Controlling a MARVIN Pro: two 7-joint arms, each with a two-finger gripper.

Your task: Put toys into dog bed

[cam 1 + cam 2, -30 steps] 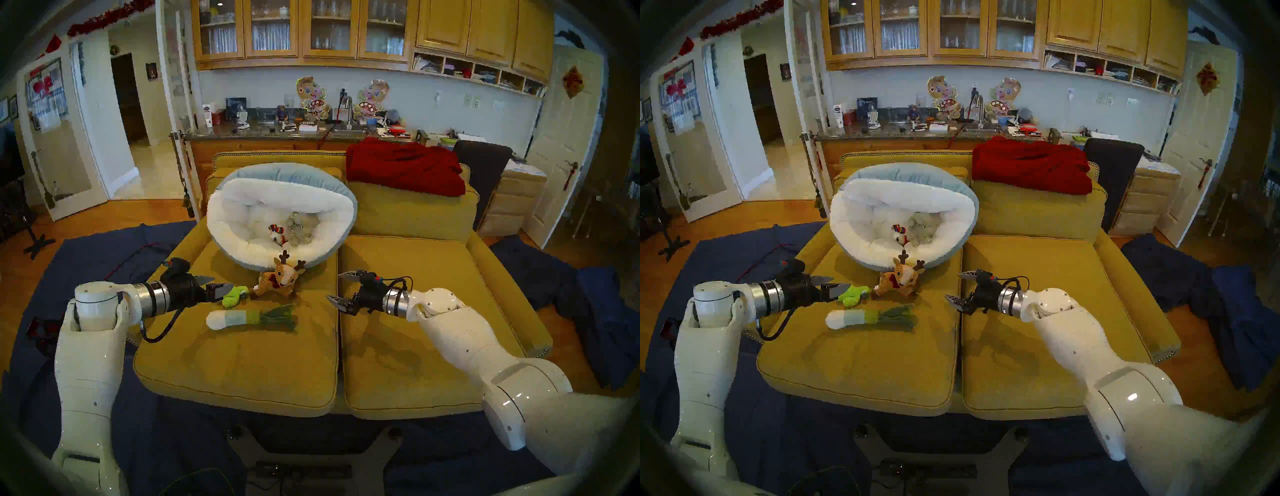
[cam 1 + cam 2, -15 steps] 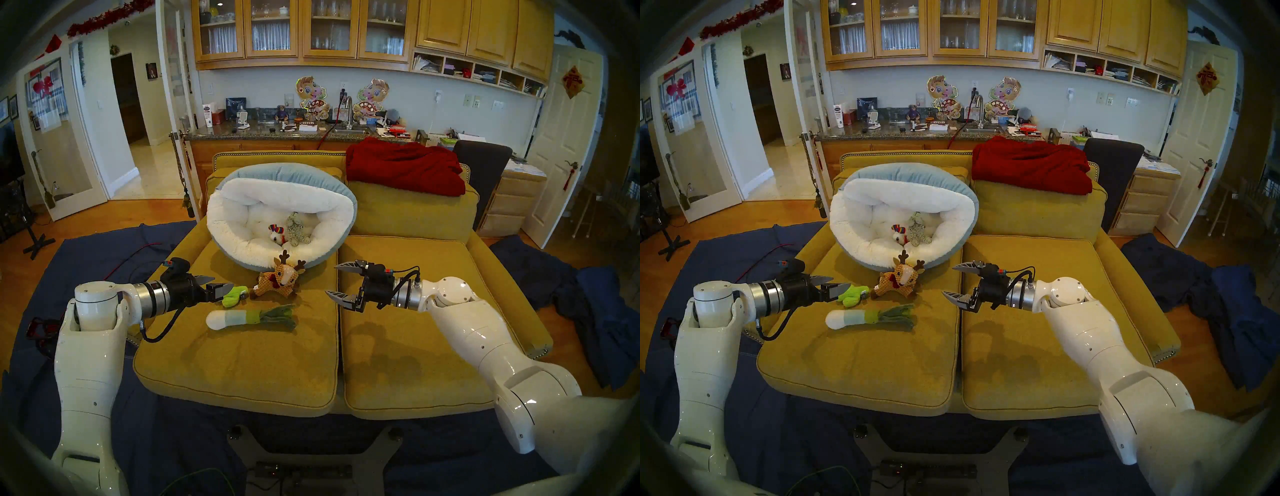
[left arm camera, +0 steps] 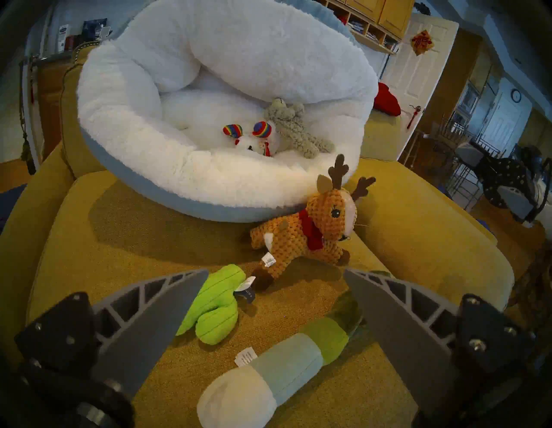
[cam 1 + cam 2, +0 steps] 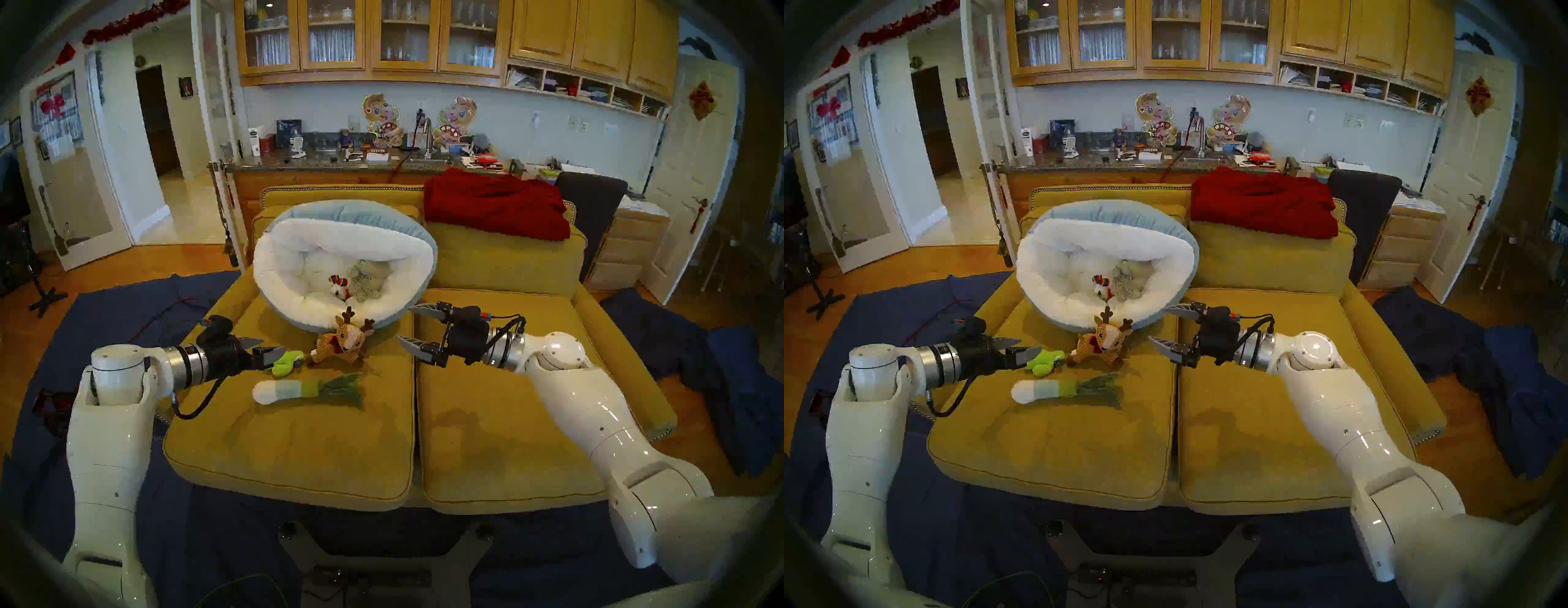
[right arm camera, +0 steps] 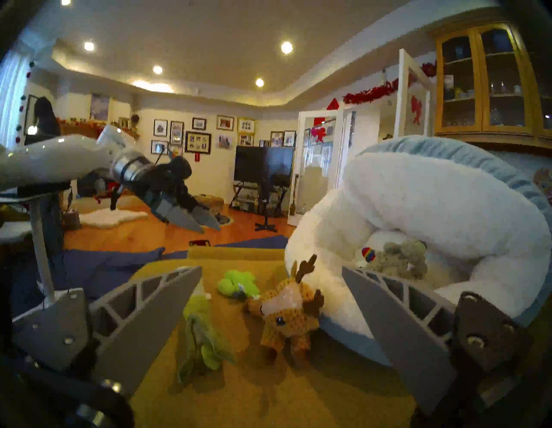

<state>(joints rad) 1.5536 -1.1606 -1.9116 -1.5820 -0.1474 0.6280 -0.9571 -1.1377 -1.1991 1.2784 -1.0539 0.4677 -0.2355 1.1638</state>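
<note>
Right gripper (image 4: 410, 323) spread empty, facing the reindeer (image 4: 343, 338) at the dog bed (image 4: 297, 302)'s six o'clock: soft, light, likely squashing — pinching its midbody.

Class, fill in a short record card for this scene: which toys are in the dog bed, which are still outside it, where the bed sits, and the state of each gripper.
Bed location: dog bed on the yellow sofa, left seat cushion
Toys in bed: white fluffy animal with rainbow accents; grey-beige plush
Toys outside bed: reindeer against the bed's front rim; green cactus; leek, all on the cushion
Left gripper: open, empty, above the cactus
Right gripper: open, empty, pointing toward the reindeer
Other: red blanket on the sofa back
</note>
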